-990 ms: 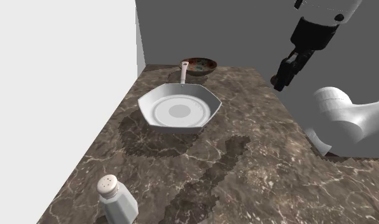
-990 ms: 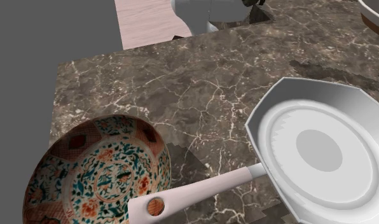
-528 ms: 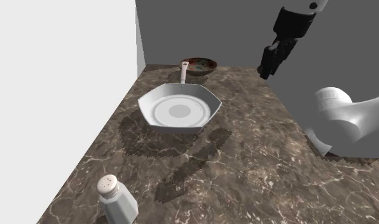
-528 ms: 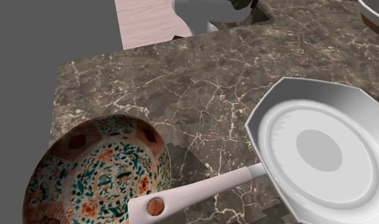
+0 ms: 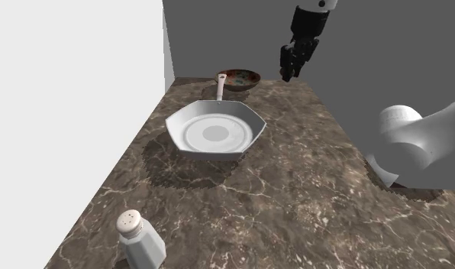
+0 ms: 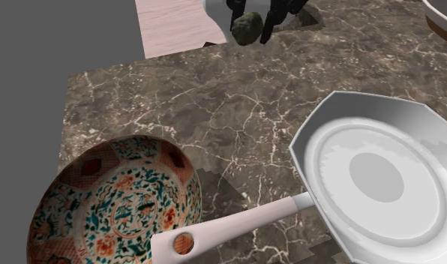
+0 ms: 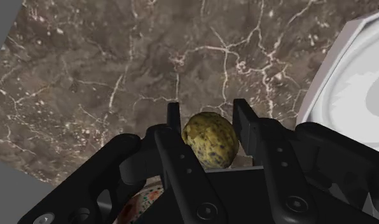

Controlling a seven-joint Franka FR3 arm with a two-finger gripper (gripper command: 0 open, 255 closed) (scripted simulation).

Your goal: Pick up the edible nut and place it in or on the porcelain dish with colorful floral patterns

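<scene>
Where the nut sits: between the two black fingers of the gripper [image 7: 208,118], off the counter and in the air.
Nut [image 7: 210,140]: oval, yellow-olive with dark speckles; also seen in the second exterior view [image 6: 247,28].
Gripper state: fingers part-closed, one pressed to each side of the nut and clasping it.
Gripper position: in the shoulder view the gripper [image 5: 288,72] hangs high over the far edge of the counter, just to the right of the bowl; in the second exterior view [image 6: 252,30] it is at the top edge, well apart from the bowl.
Bowl [image 5: 239,78]: upright at the far end of the counter; the inside [image 6: 117,202] bears teal, red and orange floral pattern.
Pan [image 5: 215,130]: white, eight-sided, flat on the counter near the bowl.
Pan handle [image 6: 237,225]: points at the bowl, its end over the bowl's rim; contact cannot be told.
Counter [image 5: 295,183]: brown marble with pale veins.
Shaker [image 5: 140,238]: white, upright, at the near corner, well apart from the pan.
Arm [image 5: 417,137]: white, at the shoulder view's right.
</scene>
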